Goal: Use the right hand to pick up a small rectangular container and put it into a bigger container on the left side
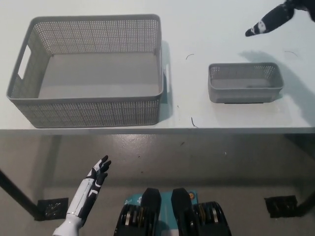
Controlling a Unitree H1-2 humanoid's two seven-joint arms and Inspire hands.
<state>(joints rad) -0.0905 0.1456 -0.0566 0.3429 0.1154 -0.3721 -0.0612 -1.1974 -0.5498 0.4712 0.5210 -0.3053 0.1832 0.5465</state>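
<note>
Single view only, from the robot's head, looking steeply down onto the near edge of a white tabletop [231, 115] and the grey floor [197, 162] below it; no second view to compare against. The tabletop fills the upper half of the frame, with its near edge running level across the middle, its far edge and both side edges out of frame. Camera sits far enough back to take in the large grey mesh basket [88, 110] toward the tabletop's left and the small grey mesh basket [244, 91] toward its right, both whole.
</note>
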